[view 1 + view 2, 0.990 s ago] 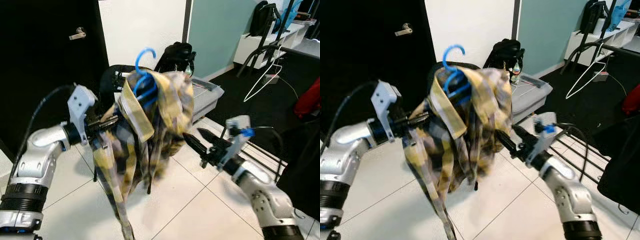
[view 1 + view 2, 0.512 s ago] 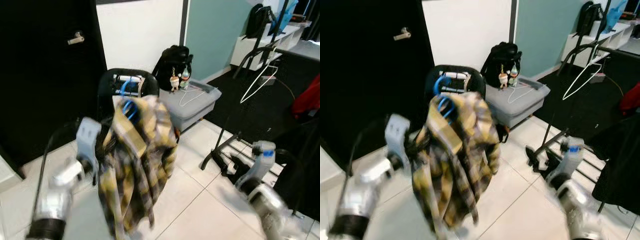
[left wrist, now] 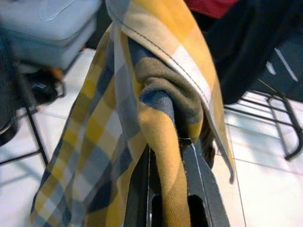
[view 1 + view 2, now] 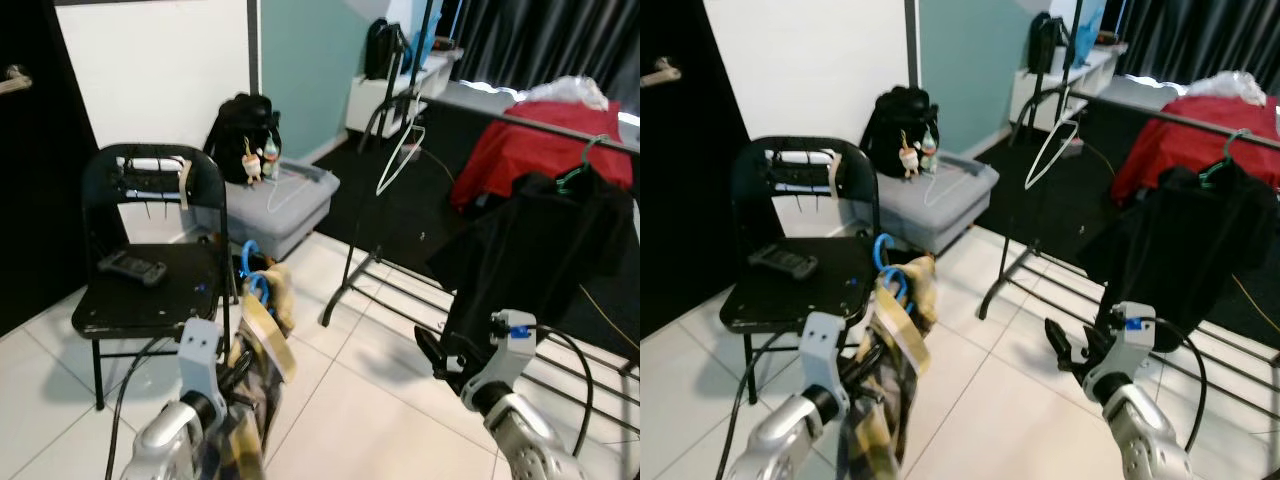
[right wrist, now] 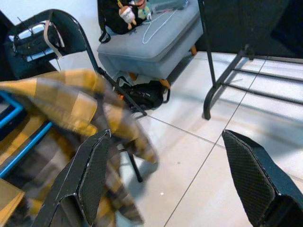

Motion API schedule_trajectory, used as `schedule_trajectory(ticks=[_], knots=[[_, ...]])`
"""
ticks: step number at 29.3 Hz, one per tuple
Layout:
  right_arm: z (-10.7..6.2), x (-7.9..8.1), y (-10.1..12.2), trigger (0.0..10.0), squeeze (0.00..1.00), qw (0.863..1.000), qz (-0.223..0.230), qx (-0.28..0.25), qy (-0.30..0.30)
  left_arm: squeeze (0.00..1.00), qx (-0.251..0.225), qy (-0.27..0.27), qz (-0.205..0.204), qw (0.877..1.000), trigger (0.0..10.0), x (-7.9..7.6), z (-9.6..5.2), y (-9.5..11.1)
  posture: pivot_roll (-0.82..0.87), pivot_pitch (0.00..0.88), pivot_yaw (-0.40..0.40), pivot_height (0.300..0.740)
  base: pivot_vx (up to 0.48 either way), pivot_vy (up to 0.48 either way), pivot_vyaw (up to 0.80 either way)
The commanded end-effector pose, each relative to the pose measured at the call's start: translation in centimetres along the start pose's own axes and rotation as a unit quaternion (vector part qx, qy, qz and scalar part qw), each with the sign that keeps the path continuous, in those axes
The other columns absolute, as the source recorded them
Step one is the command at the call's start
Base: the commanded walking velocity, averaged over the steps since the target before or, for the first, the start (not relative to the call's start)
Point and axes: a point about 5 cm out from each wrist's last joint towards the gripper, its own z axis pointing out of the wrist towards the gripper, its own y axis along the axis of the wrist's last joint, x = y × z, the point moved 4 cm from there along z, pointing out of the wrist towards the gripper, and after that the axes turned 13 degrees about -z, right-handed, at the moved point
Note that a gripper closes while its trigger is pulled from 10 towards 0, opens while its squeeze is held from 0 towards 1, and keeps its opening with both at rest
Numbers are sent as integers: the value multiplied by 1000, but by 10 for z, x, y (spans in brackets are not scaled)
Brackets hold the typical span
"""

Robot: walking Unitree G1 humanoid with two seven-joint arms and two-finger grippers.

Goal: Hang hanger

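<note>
Your left pincer (image 3: pixel 170 156) pinches the plaid shirt (image 4: pixel 885 400), whose blue hanger (image 4: pixel 887 280) pokes up above it. Your right pincer (image 5: pixel 165 175) is spread wide, beside the shirt, near the rack (image 4: pixel 380 150).

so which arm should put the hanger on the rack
Left. Its gripper is already shut on the plaid shirt that carries the blue hanger. The right gripper is open and empty, though nearer the rack.
</note>
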Motion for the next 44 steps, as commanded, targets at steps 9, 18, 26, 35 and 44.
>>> schedule_trajectory(ticks=[9,18,26,35,44], knots=[[-1,-7,1,10000,0,1000,-4,-10,-10,0,-84,-58,59,993,10000,-41,19,32,-128,0,-50,740,0,0,-800],[-1,-6,1,10000,0,1000,-5,-17,-8,0,-138,-86,63,985,10000,-65,31,70,-137,0,-35,740,0,0,-800],[-1,-6,5,10000,0,999,-11,-35,-13,0,-146,-62,75,984,10000,-62,44,84,-157,0,-16,740,324,0,-200],[0,-5,5,10000,0,999,-20,-32,-9,0,-139,-88,71,984,10000,-78,47,80,-166,0,-5,740,480,0,-267],[0,-3,7,10000,0,999,-17,-43,-7,0,-161,-75,92,980,10000,-83,51,98,-166,0,0,740,480,0,-444]])
